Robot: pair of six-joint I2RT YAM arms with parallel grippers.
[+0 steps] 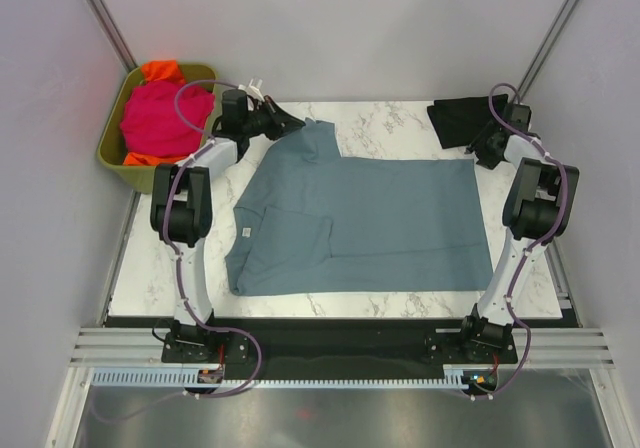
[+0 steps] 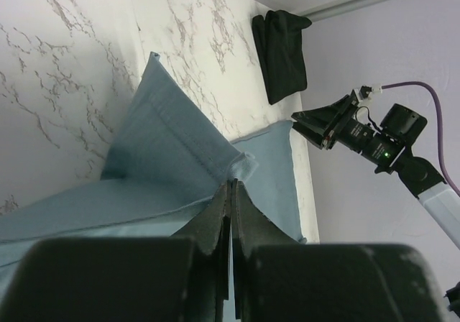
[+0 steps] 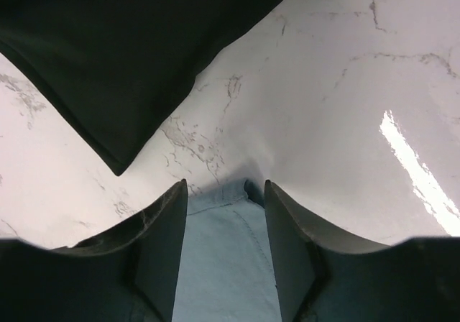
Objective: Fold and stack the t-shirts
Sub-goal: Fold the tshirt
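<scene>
Now left tool (image 2: 230,187) pinches blue-grey shirt (image 1: 385,218); right tool (image 3: 220,196) gapes around its corner.

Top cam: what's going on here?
Both arms are at the blue-grey shirt, which lies spread on the table. The left gripper is shut on its far-left sleeve edge. The right gripper is open, straddling the far-right corner. The black shirt sits folded at far right. The magenta shirt and orange shirt lie in the bin.
</scene>
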